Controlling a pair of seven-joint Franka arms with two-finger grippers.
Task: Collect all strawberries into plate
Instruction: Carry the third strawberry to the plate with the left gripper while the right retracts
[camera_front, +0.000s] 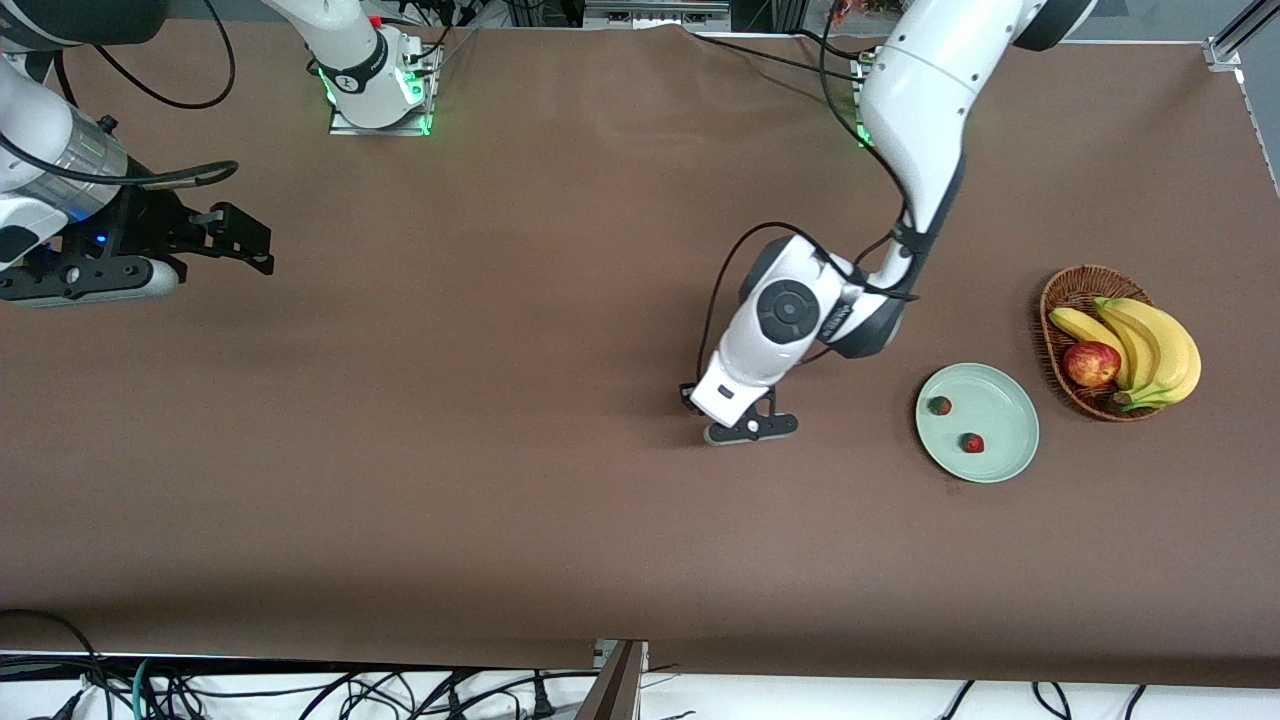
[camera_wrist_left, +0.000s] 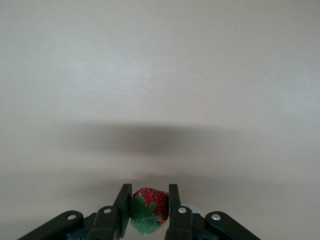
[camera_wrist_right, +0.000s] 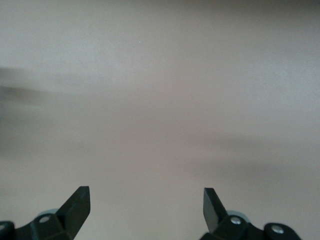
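Left gripper (camera_wrist_left: 148, 212), low over the bare brown table (camera_front: 500, 450) and well apart from the plate (camera_front: 1000, 465) toward the right arm's end, has its fingers (camera_wrist_left: 123, 207) clamped on one strawberry (camera_wrist_left: 150, 207). Two more strawberries (camera_front: 939, 405) (camera_front: 972, 443) lie in the pale green plate, with the wicker basket (camera_front: 1060, 300) of bananas (camera_front: 1150, 345) and an apple (camera_front: 1091, 363) just beside it. Right gripper (camera_wrist_right: 146, 205) waits with fingers spread wide and empty at the right arm's end of the table, well apart from the plate; no readable writing or label shows.
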